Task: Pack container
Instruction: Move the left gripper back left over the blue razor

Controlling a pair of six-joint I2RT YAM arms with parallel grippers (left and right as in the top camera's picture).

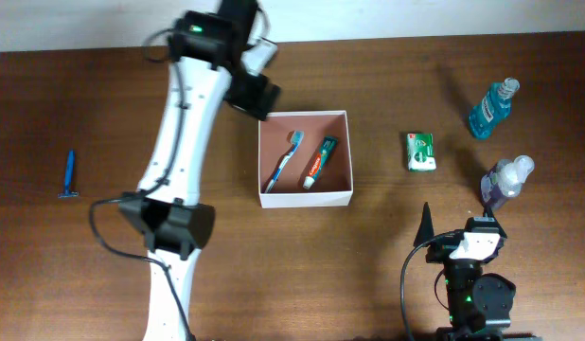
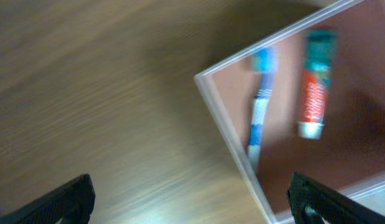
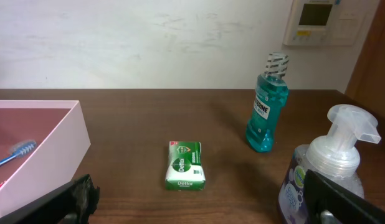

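The container (image 1: pixel 306 199), a shallow white-walled box with a reddish-brown floor, sits mid-table. Inside it lie a blue toothbrush (image 1: pixel 284 161) and a red-green toothpaste tube (image 1: pixel 320 162). My left gripper (image 1: pixel 259 99) hovers over the container's far left corner, open and holding nothing. The left wrist view is blurred: it shows the container rim (image 2: pixel 227 134), the toothbrush (image 2: pixel 260 118) and the toothpaste (image 2: pixel 314 87) beyond my open left gripper (image 2: pixel 191 202). My right gripper (image 1: pixel 461 224) rests open near the front right edge. In the right wrist view, the right gripper (image 3: pixel 208 205) is empty.
A green soap packet (image 1: pixel 421 151) (image 3: pixel 185 165) lies right of the container. A teal mouthwash bottle (image 1: pixel 491 107) (image 3: pixel 266 106) and a purple pump bottle (image 1: pixel 506 180) (image 3: pixel 323 180) stand at the far right. A blue razor (image 1: pixel 70 175) lies at the far left.
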